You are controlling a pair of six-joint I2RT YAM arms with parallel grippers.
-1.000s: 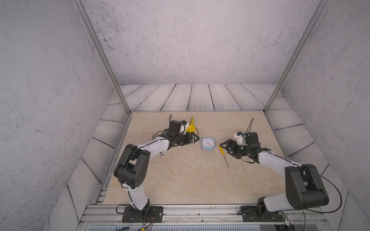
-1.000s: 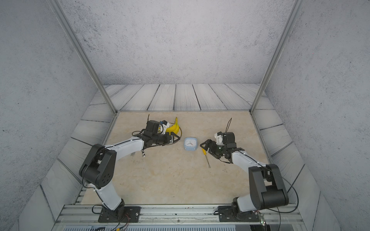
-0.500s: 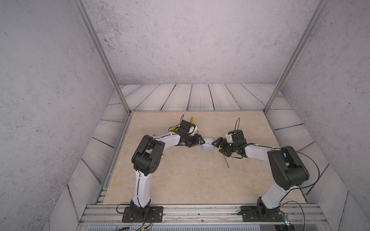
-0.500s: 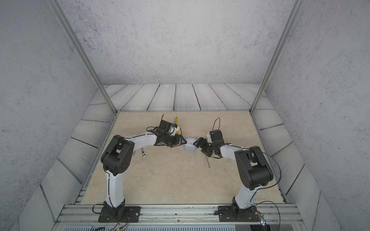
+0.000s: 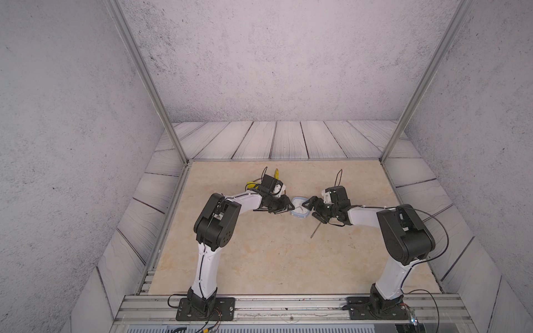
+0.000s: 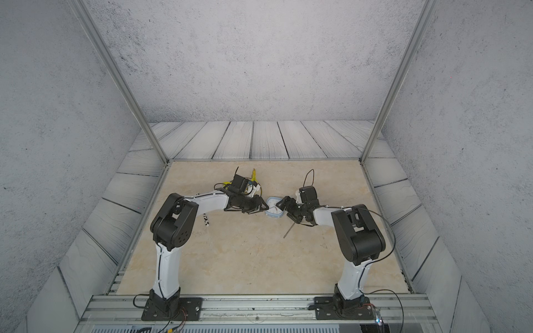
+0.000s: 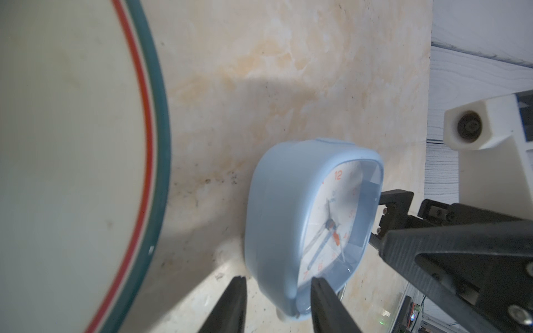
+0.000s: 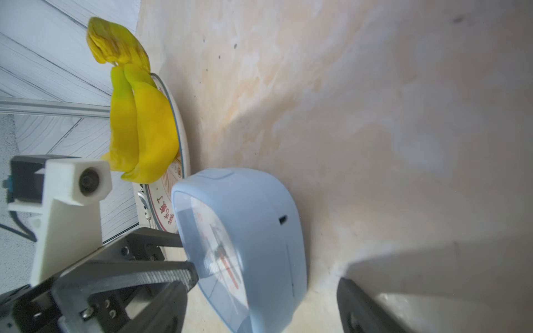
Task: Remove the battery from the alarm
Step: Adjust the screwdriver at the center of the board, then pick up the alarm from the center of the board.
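The left hand (image 5: pixel 290 207) is now at the left edge of the alarm (image 5: pixel 300 211). One second ago it was further back, over the plate (image 7: pixel 161 144) with the bananas (image 8: pixel 144 121). The left arm has also leaned forward, so its elbow stands lower than before. In the left wrist view the two fingers (image 7: pixel 230 302) of this hand are apart and a corner of the alarm sits between them. One finger is in front of the dial side, and the other has a small gap to the blue back. So this hand is partly open and does not clamp the alarm yet.

The alarm lies on the surface (image 5: pixel 259 253) with its white dial up. It is at the same place as before, just beside the plate and between the two hands.

The right hand (image 5: pixel 311 208) has come in from the right and is now at the right edge of the alarm. Its fingers are wide apart and it holds nothing. In the right wrist view one finger (image 8: pixel 363 305) is clear of the blue case. The screwdriver (image 5: pixel 316 229) lies under this hand. Only its thin metal shaft shows now, whereas its yellow handle was in plain view earlier.
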